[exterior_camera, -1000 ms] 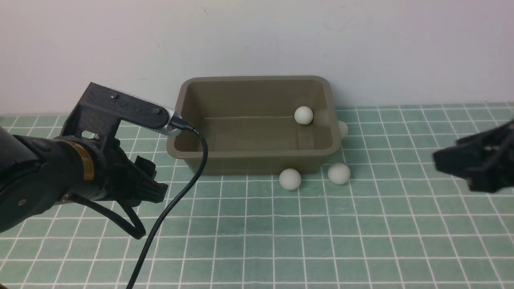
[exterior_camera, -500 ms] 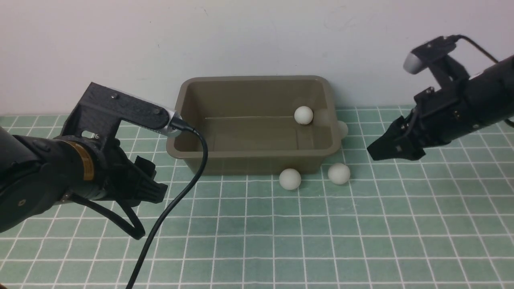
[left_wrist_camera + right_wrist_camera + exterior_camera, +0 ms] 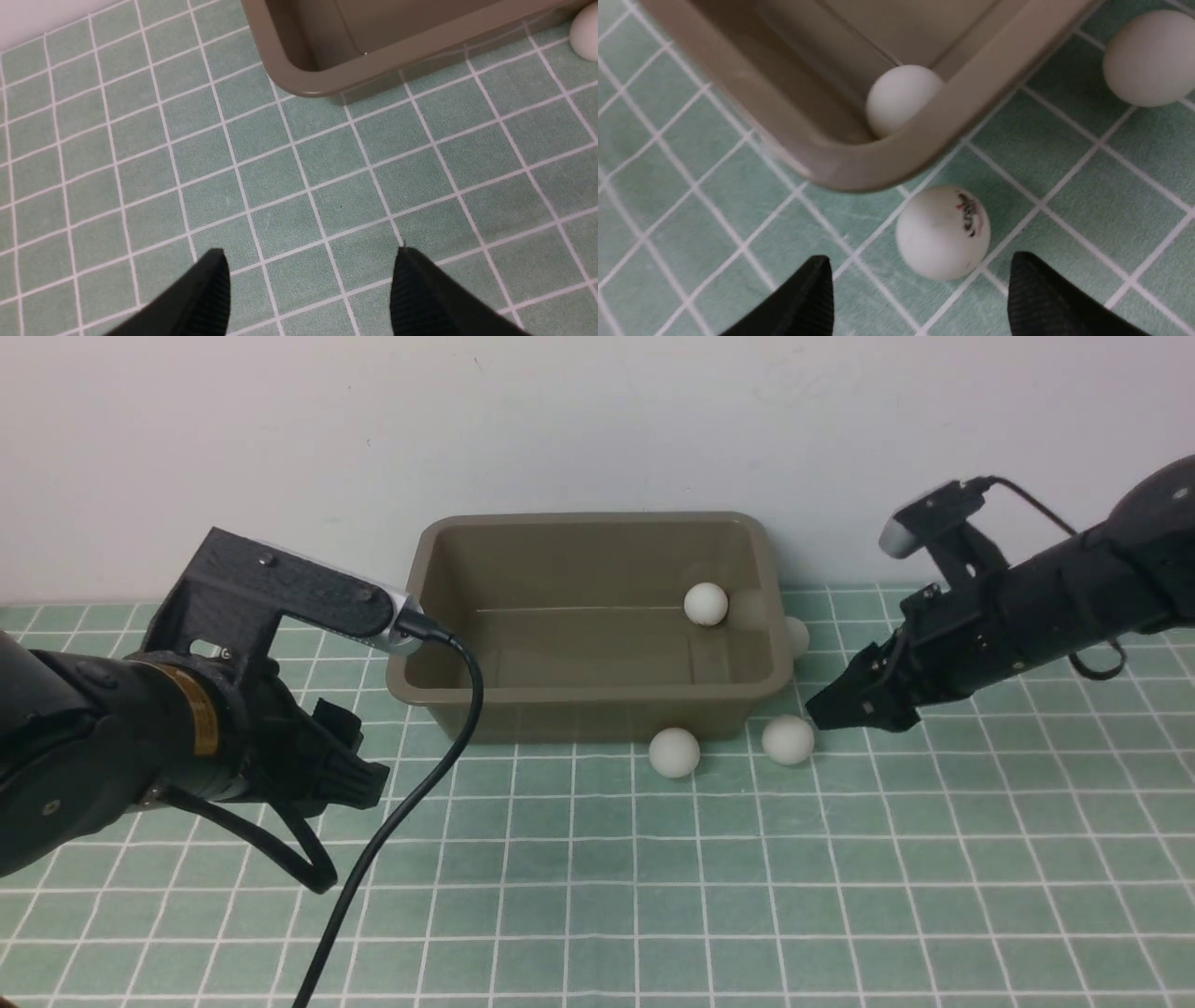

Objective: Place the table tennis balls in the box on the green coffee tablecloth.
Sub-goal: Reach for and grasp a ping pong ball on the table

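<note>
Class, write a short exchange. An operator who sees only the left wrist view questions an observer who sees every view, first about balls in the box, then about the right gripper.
Operator: From here I see only one corner of the box. Is anything inside it?
Observer: Yes, one table tennis ball lies inside, toward the right end.
Operator: What is the right gripper doing?
Observer: It is open. Its tips are still above and short of a logo-printed ball on the tablecloth by the box's near right corner.
</note>
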{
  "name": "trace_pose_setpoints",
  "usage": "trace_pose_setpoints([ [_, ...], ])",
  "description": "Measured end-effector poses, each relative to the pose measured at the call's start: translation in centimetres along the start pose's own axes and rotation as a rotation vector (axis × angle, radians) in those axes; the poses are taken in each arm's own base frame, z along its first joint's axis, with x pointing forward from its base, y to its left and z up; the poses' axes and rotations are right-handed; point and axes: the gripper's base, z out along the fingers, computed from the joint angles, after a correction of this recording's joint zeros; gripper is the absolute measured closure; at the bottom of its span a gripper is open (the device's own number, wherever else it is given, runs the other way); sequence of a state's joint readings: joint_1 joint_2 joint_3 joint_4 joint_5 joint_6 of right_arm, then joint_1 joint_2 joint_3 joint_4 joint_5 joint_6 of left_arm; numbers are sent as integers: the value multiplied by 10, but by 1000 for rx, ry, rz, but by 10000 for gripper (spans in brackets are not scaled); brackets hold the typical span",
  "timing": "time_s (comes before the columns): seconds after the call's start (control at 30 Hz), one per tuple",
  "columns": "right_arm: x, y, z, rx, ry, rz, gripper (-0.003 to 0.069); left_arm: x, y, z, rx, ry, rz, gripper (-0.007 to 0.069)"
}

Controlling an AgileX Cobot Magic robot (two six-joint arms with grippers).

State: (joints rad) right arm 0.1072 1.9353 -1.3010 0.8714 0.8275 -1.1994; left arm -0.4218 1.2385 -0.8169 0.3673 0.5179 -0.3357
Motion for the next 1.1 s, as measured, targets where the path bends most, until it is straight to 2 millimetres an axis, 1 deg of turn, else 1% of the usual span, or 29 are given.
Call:
trace_pose_setpoints([
  [0.17, 1, -9, 14, -2, 8, 13, 204, 0, 0, 0, 0, 0, 0, 209],
  [0.27, 3, -17, 28, -12, 19, 26, 202, 0, 0, 0, 0, 0, 0, 209],
  [0.43, 9, -22, 43, -38, 37, 41, 202, 0, 0, 0, -1, 0, 3, 209],
  [0.6, 13, -20, 53, -73, 43, 24, 202, 0, 1, 0, -8, -3, 15, 209],
  [0.7, 8, -9, 59, -93, 40, -9, 202, 0, 1, 0, -14, -5, 26, 209],
  [0.8, 7, -4, 65, -98, 46, -13, 204, -1, 1, 0, -15, -5, 28, 209],
  [0.9, 7, -1, 71, -91, 59, -3, 222, -1, 1, 0, -16, -5, 29, 209],
  [0.97, 9, -2, 75, -72, 72, 19, 258, -1, 1, 0, -16, -5, 29, 209],
  [1.0, 9, -3, 75, -57, 76, 43, 297, -1, 1, 0, -16, -5, 29, 209],
  [1.1, 9, -6, 74, -16, 80, 55, 299, -1, 1, 0, -16, -5, 29, 209],
])
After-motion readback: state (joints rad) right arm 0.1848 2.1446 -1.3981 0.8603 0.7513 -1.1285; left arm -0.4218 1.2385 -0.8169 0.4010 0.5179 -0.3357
